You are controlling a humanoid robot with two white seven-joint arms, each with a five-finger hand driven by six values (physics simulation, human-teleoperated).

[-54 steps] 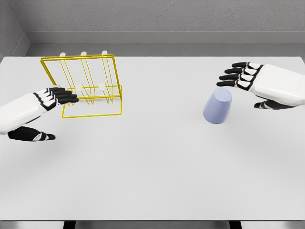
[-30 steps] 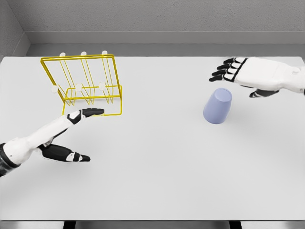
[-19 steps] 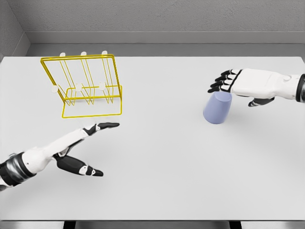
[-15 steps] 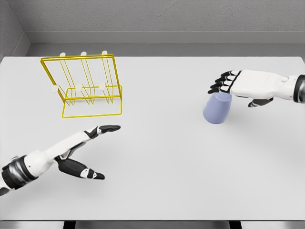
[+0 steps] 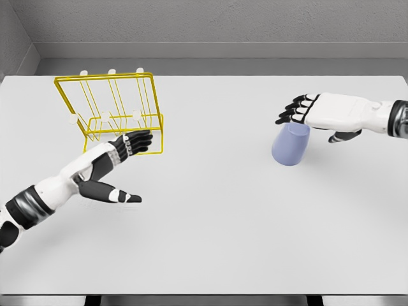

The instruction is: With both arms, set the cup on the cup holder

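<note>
**Reach phase: right hand over cup, nothing grasped yet**

We start at the right hand's black fingers point(image 5: 292, 113): they are extended and only lightly bent, hanging over the far rim of the pale lavender tapered plastic cup point(image 5: 291, 144). We cannot tell whether the fingertips touch the rim or sit just above it. The thumb points down on the cup's right side, apart from the wall. We read the right hand point(image 5: 322, 113) as unclosed and holding nothing.

The cup stands on the white table point(image 5: 217, 223), right of the middle, with its wider end toward us and leaning slightly; we cannot tell whether it is mouth-up or inverted.

The left hand point(image 5: 115, 167) is likewise spread: fingers straight, pointing toward the front lower corner of the yellow wire cup holder with white-tipped pegs point(image 5: 115, 115), fingertips overlapping or just beside its base wire, thumb splayed low over the table. It grips nothing. The holder sits at the far left, well apart from the cup.

Our judgement: the step in hand is the approach to the cup, with the left hand positioned to steady the rack. The next move calls for the right fingers and thumb to close around the cup wall before any lift. The wall tapers, so a slack grip could slip.
</note>
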